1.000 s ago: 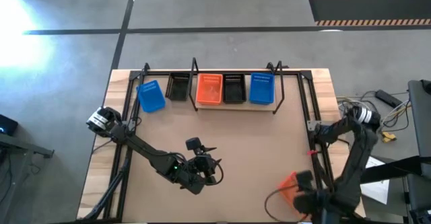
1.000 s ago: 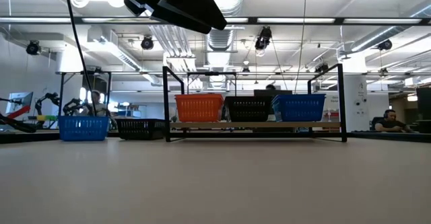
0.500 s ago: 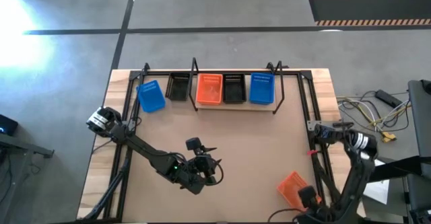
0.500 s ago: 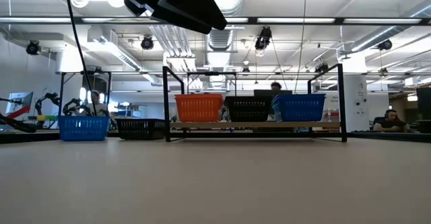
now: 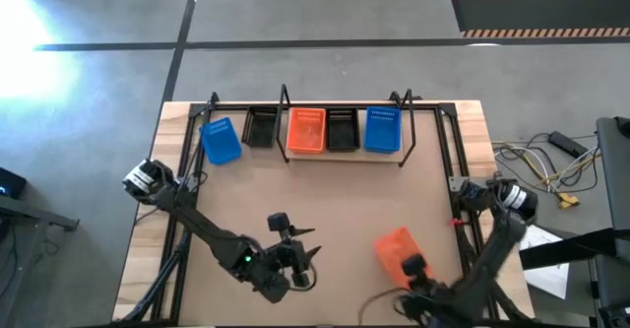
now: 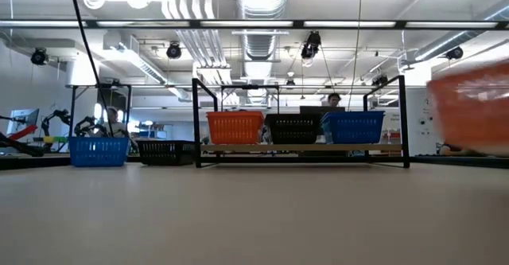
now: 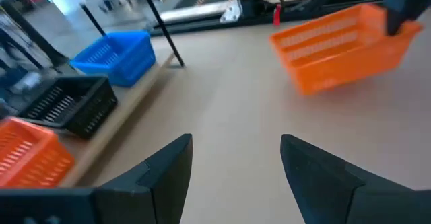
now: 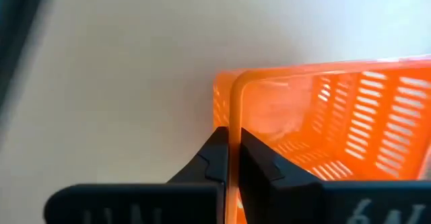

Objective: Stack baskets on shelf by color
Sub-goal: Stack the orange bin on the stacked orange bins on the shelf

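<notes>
Carrying an orange basket point(image 5: 395, 248), the right gripper point(image 8: 231, 158) has swung inward from the worktop's point(image 5: 374, 200) near right corner toward the middle, bringing the basket closer to the left gripper. Its fingers are clamped on the basket's end wall. The left gripper point(image 7: 232, 167) waits mid-worktop, fingers apart.

The high view looked straight down from well above, taking in the whole tabletop point(image 5: 325, 210) and both arms. The low view sat at tabletop height, facing level toward the shelf point(image 6: 301, 148) and the room behind. Each wrist view looked forward past its own jaws, the right one very close in. Both wrist views, the high view and the low view shared the orange basket point(image 7: 343, 46).
</notes>
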Tool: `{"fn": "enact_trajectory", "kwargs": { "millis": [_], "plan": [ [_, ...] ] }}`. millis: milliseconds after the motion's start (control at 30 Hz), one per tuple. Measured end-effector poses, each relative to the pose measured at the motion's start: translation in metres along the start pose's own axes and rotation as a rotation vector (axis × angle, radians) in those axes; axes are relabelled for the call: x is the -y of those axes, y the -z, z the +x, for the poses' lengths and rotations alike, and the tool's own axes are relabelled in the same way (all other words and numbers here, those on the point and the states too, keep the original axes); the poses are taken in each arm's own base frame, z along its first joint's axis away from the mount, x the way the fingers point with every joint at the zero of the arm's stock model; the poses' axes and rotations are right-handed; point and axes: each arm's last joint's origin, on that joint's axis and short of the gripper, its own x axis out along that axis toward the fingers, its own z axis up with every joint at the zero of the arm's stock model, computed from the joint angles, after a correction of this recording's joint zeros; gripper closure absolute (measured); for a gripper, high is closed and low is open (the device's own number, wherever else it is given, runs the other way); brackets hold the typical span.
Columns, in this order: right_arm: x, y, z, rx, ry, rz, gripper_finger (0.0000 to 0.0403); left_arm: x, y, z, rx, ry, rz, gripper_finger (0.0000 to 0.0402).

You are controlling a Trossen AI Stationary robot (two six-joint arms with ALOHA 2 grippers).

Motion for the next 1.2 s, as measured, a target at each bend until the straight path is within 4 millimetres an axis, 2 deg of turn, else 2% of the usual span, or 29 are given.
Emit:
{"fn": "enact_trajectory", "kwargs": {
  "millis": [300, 400, 500, 600, 700, 867, 1033, 1200],
  "plan": [
    [0.107, -0.069, 0.031, 0.219, 0.007, 0.078, 0.0394, 0.014, 0.012, -0.045, 0.036, 0.033, 0.130, 0.0191],
    [0.140, -0.086, 0.041, 0.308, 0.009, 0.105, 0.0394, 0.019, 0.024, -0.052, 0.029, 0.060, 0.203, 0.0191],
    [0.160, -0.094, 0.046, 0.366, -0.012, 0.048, 0.0394, 0.022, 0.039, -0.056, 0.005, 0.087, 0.352, 0.0191],
    [0.166, -0.096, 0.047, 0.390, -0.019, -0.050, 0.0394, 0.019, 0.050, -0.057, -0.033, 0.090, 0.471, 0.0191],
    [0.166, -0.096, 0.048, 0.390, -0.027, -0.125, 0.0394, 0.009, 0.044, -0.056, -0.082, 0.124, 0.508, 0.0191],
    [0.165, -0.096, 0.047, 0.396, -0.021, -0.189, 0.0394, -0.007, 0.030, -0.033, -0.170, 0.282, 0.657, 0.0191],
    [0.164, -0.096, 0.047, 0.396, -0.021, -0.199, 0.0394, -0.018, 0.025, -0.014, -0.169, 0.291, 0.906, 0.0191],
    [0.161, -0.096, 0.046, 0.399, -0.022, -0.216, 0.0394, -0.032, 0.020, 0.001, -0.232, 0.327, 0.949, 0.0191]
  ]
}}
